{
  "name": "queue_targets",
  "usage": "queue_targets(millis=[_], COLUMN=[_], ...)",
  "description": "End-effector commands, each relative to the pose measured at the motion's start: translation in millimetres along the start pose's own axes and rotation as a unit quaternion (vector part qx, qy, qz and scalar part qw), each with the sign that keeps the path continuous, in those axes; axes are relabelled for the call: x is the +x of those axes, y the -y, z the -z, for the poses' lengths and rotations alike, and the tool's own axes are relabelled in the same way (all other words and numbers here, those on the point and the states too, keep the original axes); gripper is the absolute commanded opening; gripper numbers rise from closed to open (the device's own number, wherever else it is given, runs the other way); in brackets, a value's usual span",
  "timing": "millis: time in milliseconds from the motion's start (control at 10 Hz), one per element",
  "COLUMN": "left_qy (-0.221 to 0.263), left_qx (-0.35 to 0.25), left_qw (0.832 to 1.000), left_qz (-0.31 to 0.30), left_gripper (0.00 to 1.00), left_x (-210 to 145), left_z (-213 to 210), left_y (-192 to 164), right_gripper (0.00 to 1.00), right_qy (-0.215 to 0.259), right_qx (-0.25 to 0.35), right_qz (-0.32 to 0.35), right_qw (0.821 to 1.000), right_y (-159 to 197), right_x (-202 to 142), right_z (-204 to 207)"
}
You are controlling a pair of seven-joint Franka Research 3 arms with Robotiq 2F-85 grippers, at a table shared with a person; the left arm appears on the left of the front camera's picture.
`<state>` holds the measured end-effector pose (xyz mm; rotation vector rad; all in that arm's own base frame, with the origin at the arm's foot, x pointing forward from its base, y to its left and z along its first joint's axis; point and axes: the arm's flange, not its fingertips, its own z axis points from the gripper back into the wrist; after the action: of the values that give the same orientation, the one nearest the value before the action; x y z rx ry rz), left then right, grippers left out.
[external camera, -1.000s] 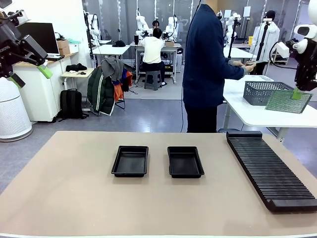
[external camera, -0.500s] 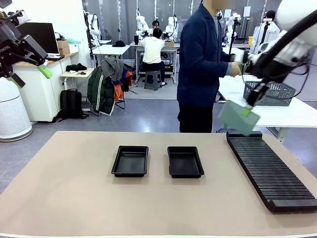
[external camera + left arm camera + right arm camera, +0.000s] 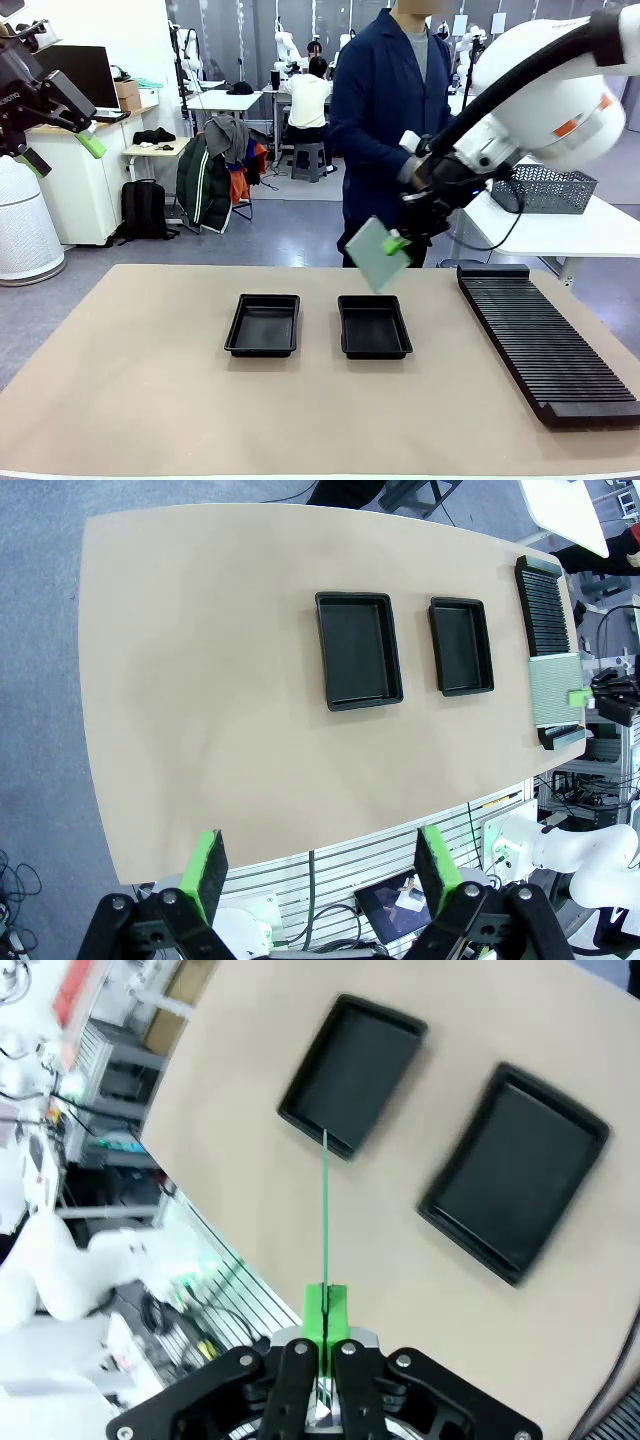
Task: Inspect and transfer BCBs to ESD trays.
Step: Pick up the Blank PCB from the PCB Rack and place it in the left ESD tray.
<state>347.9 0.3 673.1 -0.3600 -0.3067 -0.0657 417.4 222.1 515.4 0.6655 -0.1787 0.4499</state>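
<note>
Fingers (image 3: 207, 865) of the left claw (image 3: 322, 870) stood wide apart, its wrist camera looking down on the counter (image 3: 200, 700) and both ESD trays (image 3: 358, 650). Right claw (image 3: 396, 243) pinched a BCB (image 3: 370, 255) aloft near the right tray (image 3: 374, 327): face-on from front, edge-on at its wrist.

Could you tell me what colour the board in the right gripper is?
Pale green; the BCB in the right gripper shows best in the front view.
</note>
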Motion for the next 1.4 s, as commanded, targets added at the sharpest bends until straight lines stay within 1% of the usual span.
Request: queue_targets(millis=[0,100,200,300,400,600,700,1000,1300], left_qy=[0.000,0.000,0.000,0.000,0.000,0.000,0.000,0.000,0.000], left_qx=[0.000,0.000,0.000,0.000,0.000,0.000,0.000,0.000,0.000], left_qw=[1.000,1.000,1.000,1.000,1.000,1.000,1.000,1.000,1.000], left_qz=[0.000,0.000,0.000,0.000,0.000,0.000,0.000,0.000,0.000], left_gripper=[1.00,1.00,1.00,1.00,1.00,1.00,1.00,1.00,1.00], left_x=[0,0,0,0,0,0,0,0,0], left_z=[0,0,0,0,0,0,0,0,0], left_y=[0,0,0,0,0,0,0,0,0], right_gripper=[0.02,0.02,0.02,0.02,0.02,0.02,0.02,0.02,0.02], right_qy=[0.050,0.067,0.071,0.079,0.085,0.087,0.091,0.067,0.055], right_qx=[0.030,0.049,0.061,0.058,0.069,0.079,0.083,0.104,0.103], right_qz=[0.056,0.072,0.091,0.111,0.130,0.164,0.180,0.207,0.235], right_qw=[0.997,0.994,0.991,0.989,0.985,0.980,0.976,0.971,0.965], right_y=[-13,-25,-31,-37,-42,-47,-45,-31,-10], right_x=[4,9,15,21,25,38,44,64,73], right_z=[43,67,89,106,121,156,171,212,240])
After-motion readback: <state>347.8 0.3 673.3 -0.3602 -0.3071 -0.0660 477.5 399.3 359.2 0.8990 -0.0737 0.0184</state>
